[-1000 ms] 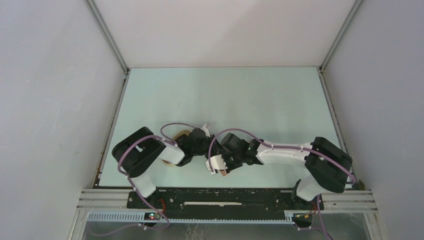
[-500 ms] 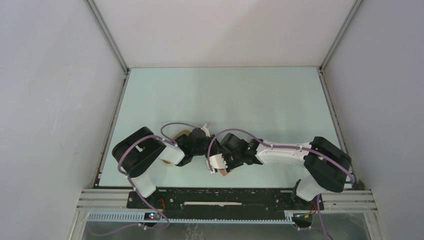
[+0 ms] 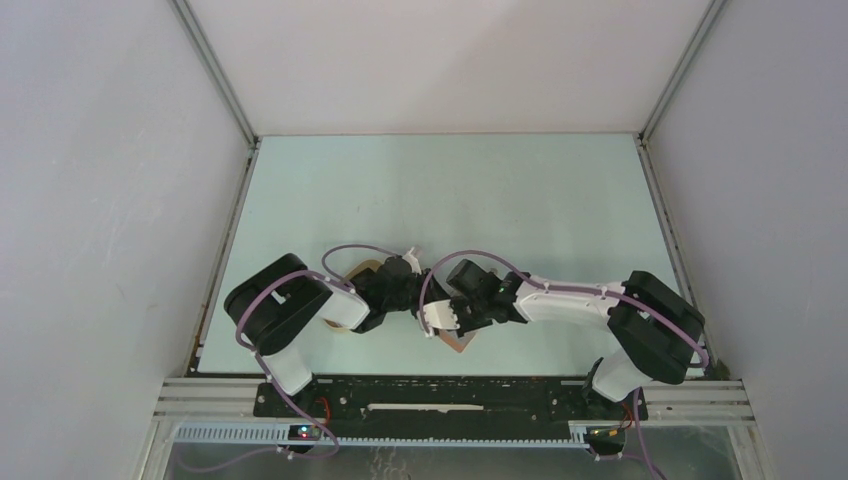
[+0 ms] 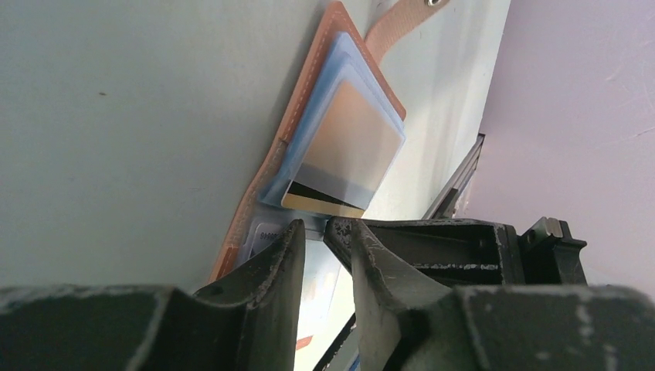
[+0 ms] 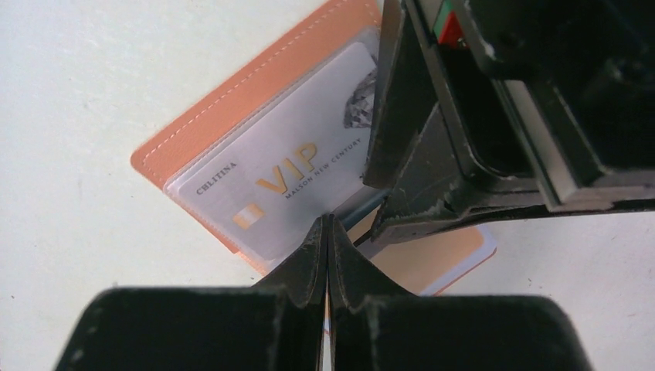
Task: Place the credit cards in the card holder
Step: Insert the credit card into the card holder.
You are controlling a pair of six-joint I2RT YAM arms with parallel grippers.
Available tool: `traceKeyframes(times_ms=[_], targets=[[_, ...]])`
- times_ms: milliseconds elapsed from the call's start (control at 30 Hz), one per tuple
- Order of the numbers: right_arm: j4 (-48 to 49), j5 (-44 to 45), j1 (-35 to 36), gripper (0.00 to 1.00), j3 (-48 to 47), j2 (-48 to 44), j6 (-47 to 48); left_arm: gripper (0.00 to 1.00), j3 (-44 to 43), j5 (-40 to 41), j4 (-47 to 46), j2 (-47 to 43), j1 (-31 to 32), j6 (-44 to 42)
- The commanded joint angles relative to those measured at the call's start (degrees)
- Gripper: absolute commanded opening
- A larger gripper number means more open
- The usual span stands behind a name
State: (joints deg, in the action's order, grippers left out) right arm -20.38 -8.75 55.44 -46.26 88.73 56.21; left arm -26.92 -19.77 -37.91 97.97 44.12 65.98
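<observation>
Pale green table (image 3: 450,190), white walls (image 3: 450,60): card holder (image 5: 255,93) lies open, left gripper (image 4: 315,229) slightly parted, right gripper (image 5: 327,230) pressed together.

Soft, even light is filling the scene, leaving the tabletop (image 3: 450,190) bright and shadows faint. In both wrist views the near ends of the jaws are looking blurred, while the tabletop beyond is showing sharp.

The reddish-brown leather card holder (image 5: 224,108) lies open and flat on the table, near the front edge, about the middle. A silver-white VIP card (image 5: 286,182) sits in one clear slot. An orange-yellow card (image 4: 351,131) with a dark stripe sticks partly out of a grey-blue slot.
</observation>
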Motion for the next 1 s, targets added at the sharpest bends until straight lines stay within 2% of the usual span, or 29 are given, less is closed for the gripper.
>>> traceKeyframes(times_ms=[0,133,533,967], targets=[[-2.15,2.77,-1.56,0.04,-2.03,-0.14,-1.42,0.35,2.13,0.94,3.64,1.33,0.35,-2.56],[-1.77,2.88,-2.53,0.05,-2.32,-0.49,-2.65,0.36,2.3,0.95,2.96,1.25,0.37,-2.48],[-5.51,-4.78,-5.69,0.11,-4.74,-2.99,-5.91,0.38,4.21,1.84,0.0,-3.56,0.36,-3.71],[-12.98,-14.78,-10.46,0.16,-8.18,-5.5,-6.19,0.4,8.65,4.99,5.48,-14.91,0.44,-7.43]])
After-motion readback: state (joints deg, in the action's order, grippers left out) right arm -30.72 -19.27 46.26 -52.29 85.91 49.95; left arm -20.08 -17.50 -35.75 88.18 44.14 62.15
